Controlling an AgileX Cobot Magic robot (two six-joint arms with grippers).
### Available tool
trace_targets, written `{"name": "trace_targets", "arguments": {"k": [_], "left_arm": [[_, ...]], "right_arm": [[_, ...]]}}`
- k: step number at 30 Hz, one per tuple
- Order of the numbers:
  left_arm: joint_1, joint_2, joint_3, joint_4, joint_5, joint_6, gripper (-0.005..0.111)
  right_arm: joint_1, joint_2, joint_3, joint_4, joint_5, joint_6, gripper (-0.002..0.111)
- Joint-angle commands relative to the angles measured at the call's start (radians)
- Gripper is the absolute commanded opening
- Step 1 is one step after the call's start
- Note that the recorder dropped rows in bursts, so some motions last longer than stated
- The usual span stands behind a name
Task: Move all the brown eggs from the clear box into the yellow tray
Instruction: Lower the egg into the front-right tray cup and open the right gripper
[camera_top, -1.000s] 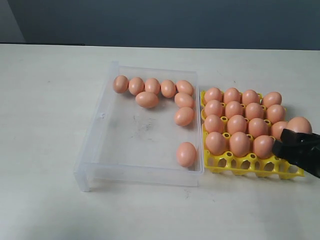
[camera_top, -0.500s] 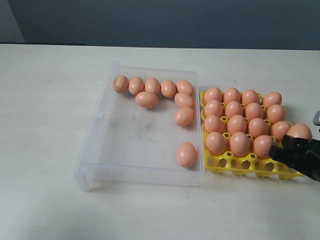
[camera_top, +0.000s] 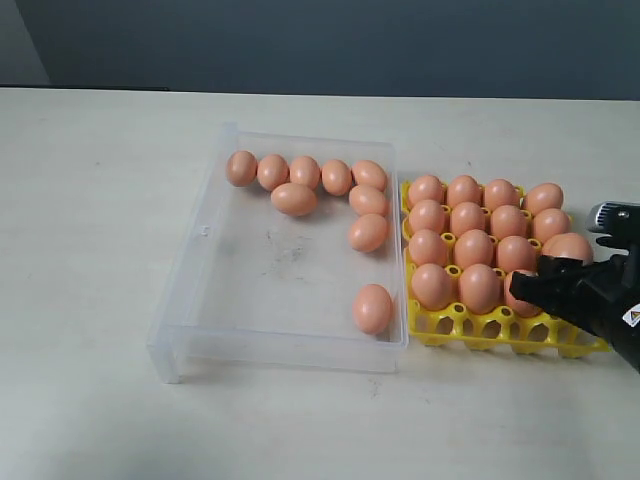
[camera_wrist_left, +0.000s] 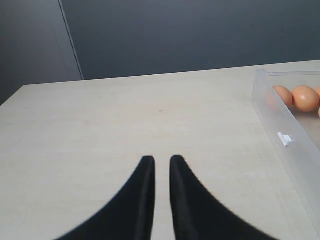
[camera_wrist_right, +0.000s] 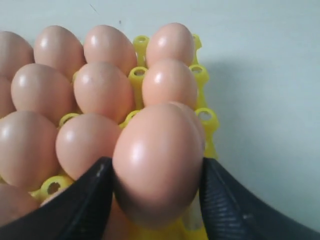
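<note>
The right gripper (camera_wrist_right: 156, 172) was clenched on 1 brown egg (camera_wrist_right: 159, 150), its 2 black fingers pressed against the egg's sides. In the exterior view it sat at the right edge of the frame, holding that egg over the right side of the yellow tray (camera_top: 500, 335), just above the 3rd row from the back. The tray lay right of centre. Eggs filled its back rows, 4 across in the 2 farthest, while the nearest strip of cups stood bare. Its left edge lay just beside the right wall of the clear box (camera_top: 190, 290), which took up the middle of the frame.

9 brown eggs (camera_top: 294, 199) lay in the box: 5 in a line along the far wall, 1 just in front of them, 2 down the right wall and 1 alone near the front right corner.

The left gripper (camera_wrist_left: 162, 160) hovered over bare table to the left of the box, its fingers drawn almost together with only a thin slit between them, and it held nothing.

Everything rested on a pale, matte, off-white tabletop (camera_top: 90, 250). Behind it stood a dark grey-blue wall (camera_top: 350, 45).
</note>
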Motion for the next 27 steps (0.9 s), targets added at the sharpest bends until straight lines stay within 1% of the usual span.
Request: {"name": "trace_targets", "arguments": {"k": [1,9,11,14,15,18,19,20,27], "left_arm": [[0.000,0.001,0.005,-0.002,-0.012,-0.001,0.012],[0.000,0.001,0.005,-0.002,-0.012,-0.001,0.012],[0.000,0.001,0.005,-0.002,-0.012,-0.001,0.012],[0.000,0.001,0.005,-0.002,-0.012,-0.001,0.012],[0.000,0.001,0.005,-0.002,-0.012,-0.001,0.012],[0.000,0.001,0.005,-0.002,-0.012,-0.001,0.012],[0.000,0.001,0.005,-0.002,-0.012,-0.001,0.012],[0.000,0.001,0.005,-0.002,-0.012,-0.001,0.012],[0.000,0.001,0.005,-0.002,-0.012,-0.001,0.012]], "right_arm": [[-0.006,0.041,-0.006,0.073,0.009,0.003,-0.001],[-0.006,0.043,-0.006,0.072,0.042,0.003,-0.001],[-0.006,0.043,-0.006,0.057,0.056,0.003,0.007],[-0.006,0.043,-0.006,0.052,0.085,0.003,0.028],[-0.006,0.043,-0.006,0.052,0.093,0.003,0.038],[-0.006,0.043,-0.006,0.052,0.093,0.003,0.055],[-0.006,0.043,-0.006,0.052,0.093,0.003,0.059],[-0.006,0.043,-0.006,0.052,0.093,0.001,0.060],[-0.006,0.038,-0.006,0.052,0.091,0.001,0.060]]}}
